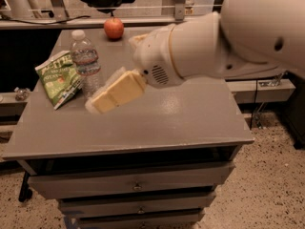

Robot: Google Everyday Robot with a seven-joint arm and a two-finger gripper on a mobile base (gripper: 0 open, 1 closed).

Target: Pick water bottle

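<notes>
The water bottle (86,61) is clear with a white cap and a pale label band. It stands upright on the left part of the grey tabletop (181,113). My gripper (95,105), cream-coloured on a large white arm, reaches in from the right and points down-left. Its tip is just right of and in front of the bottle, well above the tabletop. I cannot tell whether it touches the bottle. The bottle's lower right side is partly hidden behind the gripper.
A green snack bag (58,78) lies right beside the bottle on its left. A red apple (114,28) sits at the table's back edge. Drawers (136,186) are below the tabletop. A shelf and a chair base stand behind the table.
</notes>
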